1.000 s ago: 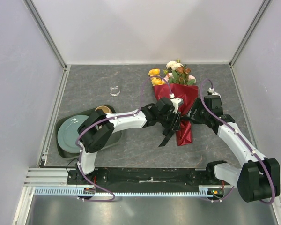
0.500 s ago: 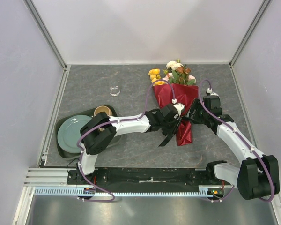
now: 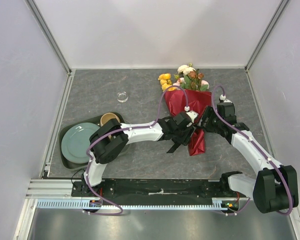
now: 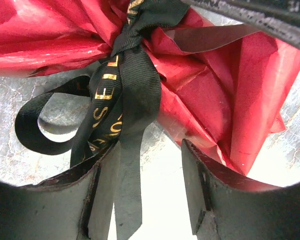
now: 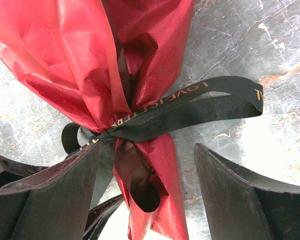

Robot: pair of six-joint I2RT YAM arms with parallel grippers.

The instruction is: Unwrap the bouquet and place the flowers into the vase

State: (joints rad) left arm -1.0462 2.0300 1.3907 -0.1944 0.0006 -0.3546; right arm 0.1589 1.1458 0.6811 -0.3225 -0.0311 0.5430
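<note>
Both spread, nothing pinched: left gripper (image 4: 145,170) over a tail of the black ribbon (image 4: 125,100), right gripper (image 5: 147,165) astride the tied neck of the bouquet (image 3: 197,102), lying right of centre. Slippery ribbon, light crackly paper, so probably best to pinch a loose tail and pull, never the knot. Farther out: vase (image 3: 122,96) at left, flowers (image 3: 190,77) beyond.

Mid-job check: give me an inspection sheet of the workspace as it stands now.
Surface: grey stone-patterned table, nothing spilled seen.
Job's things: bouquet lying flat, red paper on, black ribbon tied; flowers toward the far wall; vase upright, apart to the left, no flowers in it.
Clutter: tan mug and grey-green plate on a dark tray, near left.
Grippers: left gripper open, ribbon tail between its fingers; right gripper open, astride the wrap below the knot.
Cables: left arm's cable arcs over the bouquet; right arm's cable loops beside it.
Surroundings: white walls, metal frame posts.
</note>
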